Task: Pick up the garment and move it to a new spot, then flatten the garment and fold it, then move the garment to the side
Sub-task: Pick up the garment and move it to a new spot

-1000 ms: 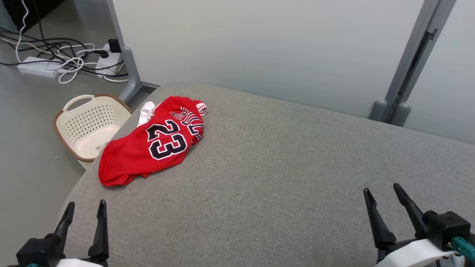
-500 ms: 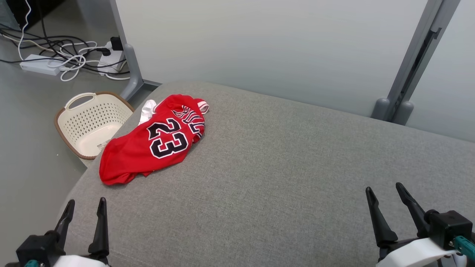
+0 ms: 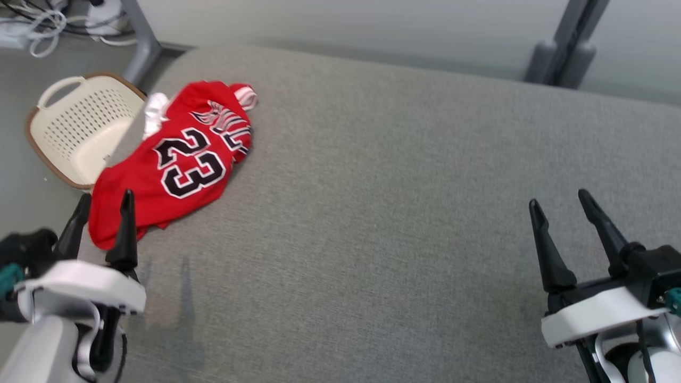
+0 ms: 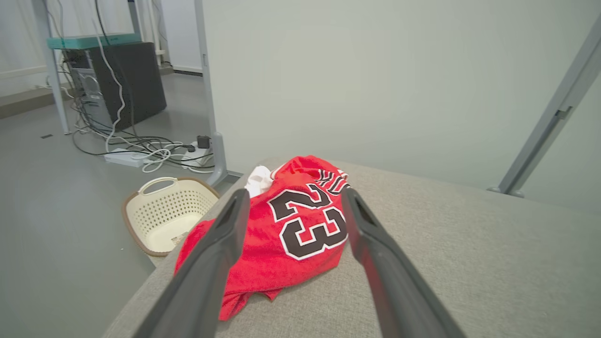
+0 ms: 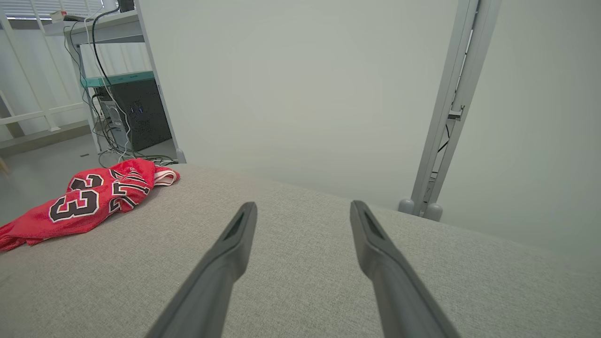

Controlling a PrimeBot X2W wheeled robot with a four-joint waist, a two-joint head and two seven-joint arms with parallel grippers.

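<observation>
We find the garment [image 3: 175, 159], a red jersey numbered 23, lying crumpled at the far left corner of the grey padded surface [image 3: 383, 223], close to its edge. A basket [image 3: 58, 85] stands on the floor just beside that corner. Some white cloth [image 3: 154, 111] shows at the jersey's far left side, and we cannot tell whether it belongs to the jersey.

The left gripper [image 3: 106, 195] hovers at the jersey's near hem with its 2 fingers apart and nothing between them. The left wrist view frames the number between those fingers. We judge this a line-up for the first pick. Contact with the cloth cannot be confirmed.

The right gripper [image 3: 556, 197] hangs well apart from the jersey, over bare padding, with its fingers spread and empty. We judge it is kept clear because the open middle is the likely new spot.

No step of the task is yet complete.
</observation>
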